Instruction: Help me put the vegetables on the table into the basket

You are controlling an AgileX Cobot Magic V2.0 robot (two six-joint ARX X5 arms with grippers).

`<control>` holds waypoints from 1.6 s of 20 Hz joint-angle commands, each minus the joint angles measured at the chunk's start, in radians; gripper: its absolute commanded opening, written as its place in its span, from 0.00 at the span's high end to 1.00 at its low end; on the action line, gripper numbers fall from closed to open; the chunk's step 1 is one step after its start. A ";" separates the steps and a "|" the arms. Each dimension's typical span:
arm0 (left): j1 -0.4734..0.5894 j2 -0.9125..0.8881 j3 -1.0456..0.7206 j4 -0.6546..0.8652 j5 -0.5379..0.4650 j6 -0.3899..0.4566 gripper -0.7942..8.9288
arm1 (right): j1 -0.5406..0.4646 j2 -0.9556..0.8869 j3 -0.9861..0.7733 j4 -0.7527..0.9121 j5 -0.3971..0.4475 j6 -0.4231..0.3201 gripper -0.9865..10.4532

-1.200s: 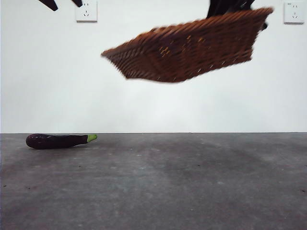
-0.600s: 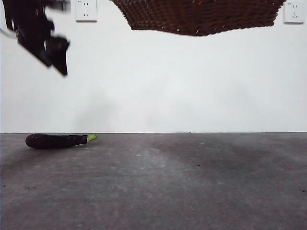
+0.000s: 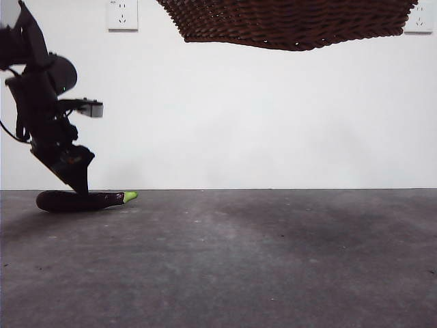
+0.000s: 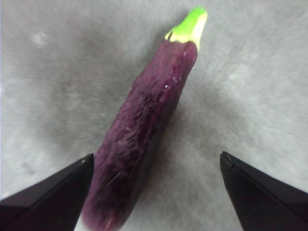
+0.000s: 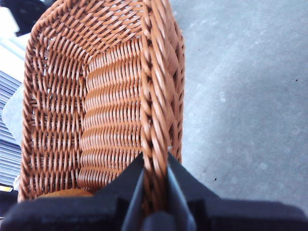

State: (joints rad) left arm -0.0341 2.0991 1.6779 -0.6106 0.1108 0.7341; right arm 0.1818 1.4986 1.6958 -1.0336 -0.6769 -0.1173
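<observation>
Front view shows you the left gripper (image 3: 80,186) low at the left side of the desk (image 3: 259,260), its black tip right at the eggplant (image 3: 82,201), which lies flat on the desk with its green tip pointing toward the middle. In the left wrist view you see that gripper (image 4: 154,192) released, 2 jaws spread wide, the eggplant (image 4: 144,130) lying between them, close against 1 jaw and apart from the other. The basket (image 3: 287,24) hangs high above the desk, only its woven underside in the front view. In the right wrist view your right gripper (image 5: 155,190) is clenched on the basket's braided rim (image 5: 156,96), 1 jaw on each side, and a bit of something orange-brown shows at the basket's floor.
</observation>
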 commanded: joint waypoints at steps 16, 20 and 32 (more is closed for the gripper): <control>0.025 0.095 0.009 0.069 0.055 -0.111 0.93 | 0.002 -0.005 0.001 -0.012 -0.015 -0.023 0.92; 0.028 0.063 0.063 0.026 0.111 -0.269 0.93 | 0.001 -0.005 0.001 -0.015 0.000 -0.019 0.92; -0.008 -0.486 0.064 -0.438 0.510 -0.176 0.92 | 0.000 0.124 -0.042 -0.052 0.075 -0.001 0.92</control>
State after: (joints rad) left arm -0.0311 1.6272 1.7439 -1.0351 0.6033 0.4896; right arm 0.1818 1.6135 1.6642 -1.0863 -0.5911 -0.1345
